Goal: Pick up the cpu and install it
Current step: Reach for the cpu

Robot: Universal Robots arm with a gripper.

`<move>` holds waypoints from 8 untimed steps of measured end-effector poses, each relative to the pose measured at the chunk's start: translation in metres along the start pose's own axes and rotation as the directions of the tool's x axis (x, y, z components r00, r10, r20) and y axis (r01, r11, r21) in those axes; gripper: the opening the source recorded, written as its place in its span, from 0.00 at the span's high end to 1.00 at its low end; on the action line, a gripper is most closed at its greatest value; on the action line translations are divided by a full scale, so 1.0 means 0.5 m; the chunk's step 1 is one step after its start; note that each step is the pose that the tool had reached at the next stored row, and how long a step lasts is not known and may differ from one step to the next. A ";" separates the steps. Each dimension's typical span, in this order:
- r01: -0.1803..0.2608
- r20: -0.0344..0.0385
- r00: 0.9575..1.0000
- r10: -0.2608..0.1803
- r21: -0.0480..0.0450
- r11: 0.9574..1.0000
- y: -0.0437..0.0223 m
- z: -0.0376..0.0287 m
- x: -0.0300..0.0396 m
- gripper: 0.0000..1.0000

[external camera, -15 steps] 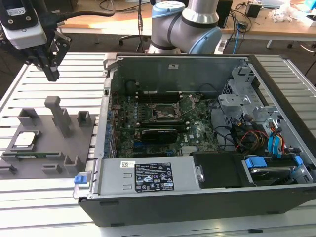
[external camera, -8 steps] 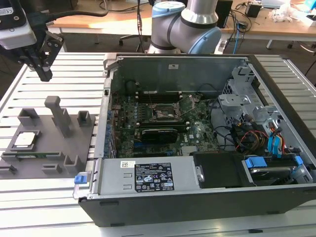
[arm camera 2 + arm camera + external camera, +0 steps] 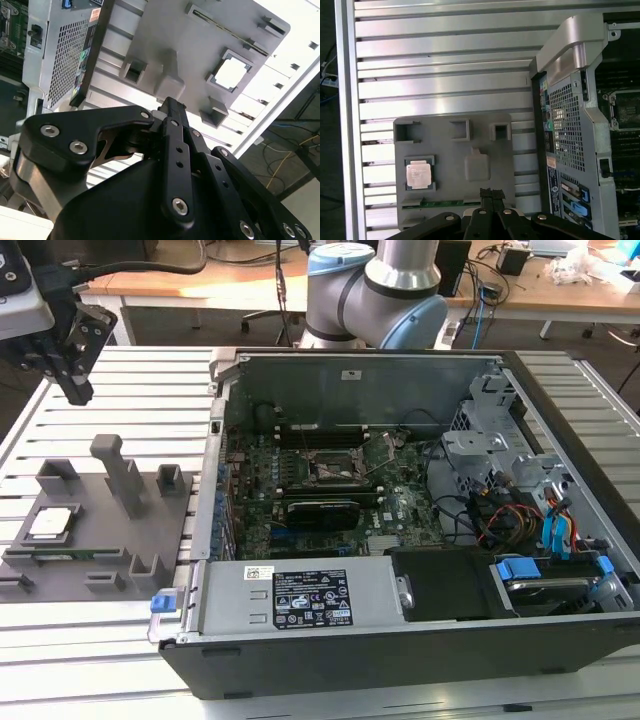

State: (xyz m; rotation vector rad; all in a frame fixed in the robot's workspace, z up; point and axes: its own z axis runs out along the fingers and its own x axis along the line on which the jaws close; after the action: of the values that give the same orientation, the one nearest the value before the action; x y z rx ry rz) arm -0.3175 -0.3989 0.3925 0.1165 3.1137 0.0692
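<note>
Leftmost, far back on the exterior view's left: gripper (image 3: 78, 390) raised above the slatted table (image 3: 100, 640), well apart from everything under it. Fingertips (image 3: 486, 194) pressed together tip against tip in the first wrist view, and closed the same way in the second wrist view.

Nearer, on that same left side: grey tray (image 3: 110, 540) flat on the table, with upright posts and small pockets. Cpu (image 3: 50, 523) lying flat in a square pocket toward the tray's left edge, silver top up, untouched. Also seen in both wrist views, seated in that pocket with a pale border round it (image 3: 231, 74) (image 3: 418, 176).

Just right of the tray: open case (image 3: 420, 650) on its side, board facing up. Toward the far middle of the board, dark square socket (image 3: 335, 468) with a metal frame. Just near of it, long black card (image 3: 322, 510). Behind the case's far wall, arm (image 3: 385, 290) in grey and pale blue. Rightmost inside the case: metal drive cage with coloured cables (image 3: 505, 520) and blue clips.
</note>
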 end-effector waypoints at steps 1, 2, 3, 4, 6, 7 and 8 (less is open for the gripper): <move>0.000 0.000 1.000 0.000 0.000 1.000 0.000 0.000 0.003 0.89; 0.000 0.000 1.000 0.000 0.000 1.000 0.000 0.000 0.005 0.89; 0.000 0.000 1.000 0.000 0.000 1.000 -0.001 0.000 0.009 0.89; 0.000 0.000 1.000 0.000 0.000 1.000 -0.001 0.001 0.011 0.89; 0.000 0.000 1.000 0.000 0.000 1.000 -0.001 0.003 0.014 0.89; 0.000 0.000 1.000 0.000 0.000 1.000 -0.001 0.004 0.016 0.89; 0.000 0.000 1.000 0.000 0.000 1.000 -0.002 0.006 0.020 0.89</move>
State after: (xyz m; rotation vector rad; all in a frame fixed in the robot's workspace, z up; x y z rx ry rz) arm -0.3276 -0.3988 0.3893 0.1167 3.1137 0.0692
